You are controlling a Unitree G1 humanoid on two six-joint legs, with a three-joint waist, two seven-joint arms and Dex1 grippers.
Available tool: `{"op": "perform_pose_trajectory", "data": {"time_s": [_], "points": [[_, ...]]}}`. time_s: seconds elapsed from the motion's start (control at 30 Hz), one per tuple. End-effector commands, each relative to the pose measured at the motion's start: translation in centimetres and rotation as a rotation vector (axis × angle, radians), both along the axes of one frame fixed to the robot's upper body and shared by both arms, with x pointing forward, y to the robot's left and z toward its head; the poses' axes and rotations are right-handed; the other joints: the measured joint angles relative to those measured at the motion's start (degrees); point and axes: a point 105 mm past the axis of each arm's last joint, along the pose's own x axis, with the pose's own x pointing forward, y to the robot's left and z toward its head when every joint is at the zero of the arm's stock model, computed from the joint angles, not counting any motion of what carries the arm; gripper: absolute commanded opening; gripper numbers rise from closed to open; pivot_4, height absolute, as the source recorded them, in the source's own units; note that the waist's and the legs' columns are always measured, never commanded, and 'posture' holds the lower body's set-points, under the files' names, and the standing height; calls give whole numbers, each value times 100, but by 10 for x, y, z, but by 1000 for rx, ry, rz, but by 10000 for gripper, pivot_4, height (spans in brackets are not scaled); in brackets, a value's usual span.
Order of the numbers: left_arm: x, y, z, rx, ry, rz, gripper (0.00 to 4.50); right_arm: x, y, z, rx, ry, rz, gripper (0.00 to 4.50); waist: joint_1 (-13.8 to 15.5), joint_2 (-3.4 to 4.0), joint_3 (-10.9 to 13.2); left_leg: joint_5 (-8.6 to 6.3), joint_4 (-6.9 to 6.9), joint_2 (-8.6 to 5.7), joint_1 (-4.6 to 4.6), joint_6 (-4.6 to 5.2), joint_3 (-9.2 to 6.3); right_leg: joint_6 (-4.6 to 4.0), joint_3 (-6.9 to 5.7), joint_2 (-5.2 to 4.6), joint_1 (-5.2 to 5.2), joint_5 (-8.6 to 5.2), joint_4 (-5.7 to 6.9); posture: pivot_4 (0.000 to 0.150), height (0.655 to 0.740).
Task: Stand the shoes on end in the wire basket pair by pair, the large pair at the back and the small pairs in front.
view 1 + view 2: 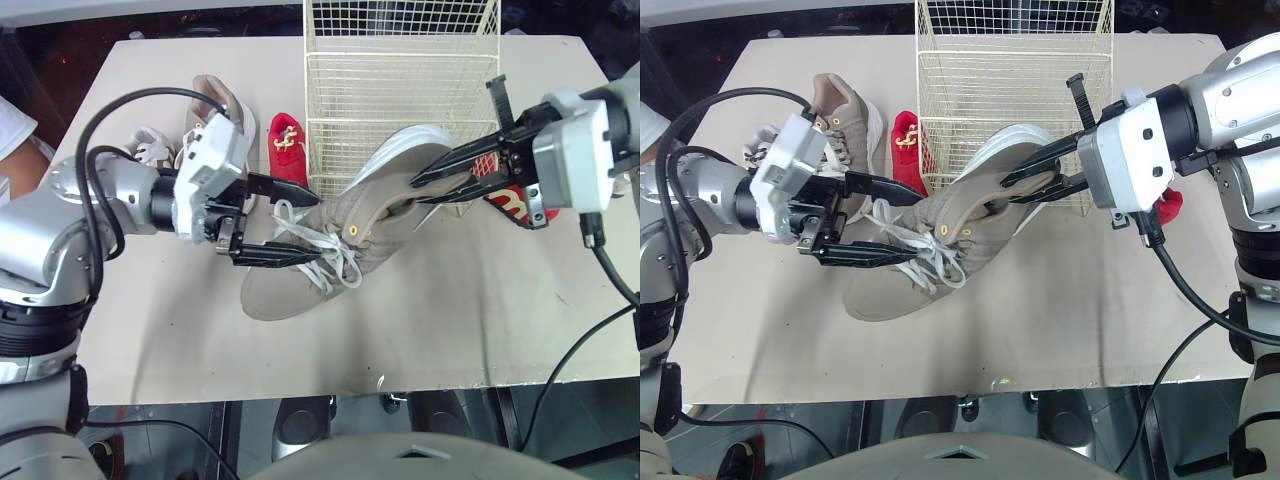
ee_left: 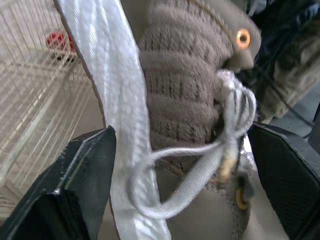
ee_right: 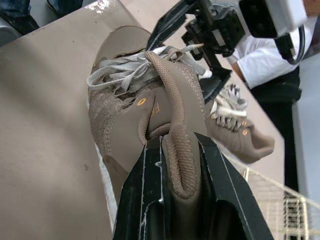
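A large taupe shoe with white laces lies tilted in front of the wire basket, its toe on the table and its heel raised. My right gripper is shut on the shoe's heel collar. My left gripper stands open, with one finger on each side of the laces and tongue. The matching taupe shoe lies at the back left. A small red shoe lies just left of the basket, and another red shoe sits behind my right gripper.
A small white and grey shoe lies near the table's left edge, by my left arm. The beige table has free room at the front and right. A person in white stands at the far left.
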Motion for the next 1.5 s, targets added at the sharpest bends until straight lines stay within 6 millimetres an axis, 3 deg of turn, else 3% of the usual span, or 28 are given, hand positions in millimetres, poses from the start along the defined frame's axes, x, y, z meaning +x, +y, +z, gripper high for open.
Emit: {"op": "perform_pose_trajectory", "data": {"time_s": [0.03, 0.23, 0.33, 0.5, 0.6, 0.67, 0.87, 0.97, 1.1, 1.2, 1.5], "points": [[-2, -4, 3, 20, -39, -42, 26589, -2, 2, 17, 38, -47, -12, 0, -2, 0, 0, 0, 0, 0, 0, 0, -1, 0, 0, 0, 0, 0, 0, 1500, 6860], [1, -9, 1, 31, -62, -70, 1107, -2, 1, 18, 39, -2, -44, 0, -1, 0, 0, 0, 1, 0, 0, 0, 0, 0, 0, 0, 0, 0, 1, 1500, 6860], [3, -12, 2, 18, -75, -73, 214, -1, 1, 20, 53, -6, -56, 0, -1, 0, 0, 0, 2, 0, -1, 0, -1, 0, -2, 0, 0, 0, 1, 1500, 6860], [8, -20, 14, -103, -145, -53, 0, 0, -10, 26, 99, 12, -116, 22174, 6, 0, 0, 0, 3, 0, -2, 0, -1, 0, 1, -2, 0, 0, 1, 1500, 6860], [14, -19, 28, -230, -170, 3, 0, 4, -28, 42, 189, 79, -234, 37482, 14, -6, 3, 0, 6, 0, -6, 0, -7, 0, 1, -6, 1, 1, 1, 1500, 6860], [13, -16, 34, -287, -174, 32, 0, 1, -39, 49, 245, 160, -300, 44124, 9, -6, 3, 0, 6, 0, -6, 1, -5, 0, 4, -10, 1, 1, 2, 1500, 6860], [10, -9, 58, -519, -230, 134, 0, 5, -74, 68, 548, 385, -497, 44124, -3, -7, 4, 0, 3, 4, 0, 0, -5, -2, 8, -28, 3, 2, 5, 1500, 6860], [14, -12, 65, -594, -284, 193, 0, 16, -85, 62, 667, 498, -605, 44124, 8, -11, 1, 0, 5, 3, 3, 0, -5, -1, 9, -30, 7, 2, 5, 1500, 6860], [22, -29, 71, -659, -375, 265, 0, 26, -73, 42, 749, 592, -684, 44124, 9, -17, -4, 1, 9, 2, 7, 1, -7, 0, 8, -30, 16, 4, 7, 1500, 6860], [32, -41, 65, -649, -390, 318, 0, 27, -59, 34, 821, 673, -652, 44124, 7, -17, -3, 1, 8, 1, 6, 0, -6, 0, 10, -25, 14, 4, 8, 1500, 6860], [46, -62, 58, -648, -532, 366, 0, 39, -28, 35, 986, 830, -596, 44124, 8, -17, -4, 1, 6, -5, -1, 2, -6, 0, 8, -12, 10, 4, 5, 1500, 6860]]}}
